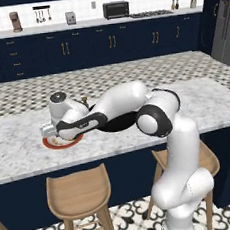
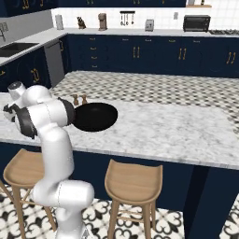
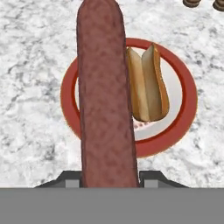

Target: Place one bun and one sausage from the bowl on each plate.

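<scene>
Marble, white with grey veining, makes up the island worktop (image 1: 19,142) that carries everything here. On it, back from the near edge and partly behind the arm's forearm, sits the wide, shallow, round black bowl (image 2: 95,116); its contents cannot be made out. Just beside the bowl toward the worktop's left end lies the round flat plate with a white centre and red-orange rim (image 3: 183,109), and in the hand view a split, golden-brown bun (image 3: 148,85) already rests on its right half, lying flat with the cut facing up. The dark blue-grey plate cannot be picked out. Above the red-rimmed plate the gripper (image 3: 107,181) hangs with its fingers closed on a long reddish-brown sausage (image 3: 105,87), which runs straight out along the camera's line and hides the plate's left half. The step in hand looks like setting this sausage down beside the bun, so the first plate is close to complete and the second is still to fill. The risk is in the release: let go from too high, the round sausage could roll over the low rim onto the marble, or land across the bun and knock it sideways.
</scene>
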### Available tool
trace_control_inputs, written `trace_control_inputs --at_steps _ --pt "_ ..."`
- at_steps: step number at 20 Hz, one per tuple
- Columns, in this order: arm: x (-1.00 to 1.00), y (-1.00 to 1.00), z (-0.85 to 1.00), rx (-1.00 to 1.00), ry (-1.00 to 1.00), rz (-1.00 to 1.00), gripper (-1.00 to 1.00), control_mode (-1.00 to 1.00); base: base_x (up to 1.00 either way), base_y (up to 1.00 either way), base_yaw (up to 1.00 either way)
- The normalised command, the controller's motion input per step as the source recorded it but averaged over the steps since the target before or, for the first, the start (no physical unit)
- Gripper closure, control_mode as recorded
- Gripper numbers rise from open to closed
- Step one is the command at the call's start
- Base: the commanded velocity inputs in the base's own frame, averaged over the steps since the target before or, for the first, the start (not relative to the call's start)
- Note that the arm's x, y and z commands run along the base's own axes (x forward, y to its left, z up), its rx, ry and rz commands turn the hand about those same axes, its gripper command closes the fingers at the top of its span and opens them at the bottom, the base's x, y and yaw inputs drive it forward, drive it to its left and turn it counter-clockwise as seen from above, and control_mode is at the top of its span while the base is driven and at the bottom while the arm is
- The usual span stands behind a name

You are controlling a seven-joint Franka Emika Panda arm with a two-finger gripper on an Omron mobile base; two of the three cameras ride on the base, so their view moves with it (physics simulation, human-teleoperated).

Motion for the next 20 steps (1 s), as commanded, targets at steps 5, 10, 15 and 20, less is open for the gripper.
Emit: trace_control_inputs --at_steps 5,10,15,20 --pt "0.97 -0.05 -0.54 0.00 0.00 -0.10 -1.00 -1.00 0.00 0.00 0.00" --pt "0.21 0.24 0.05 0.00 0.00 -0.07 -1.00 -1.00 0.00 0.00 0.00" --pt "-0.53 -0.26 0.27 0.00 0.00 -0.06 -1.00 -1.00 0.00 0.00 0.00" --pt "-1.00 -0.95 0.59 0.13 -0.05 -0.10 -1.00 -1.00 0.00 0.00 0.00"
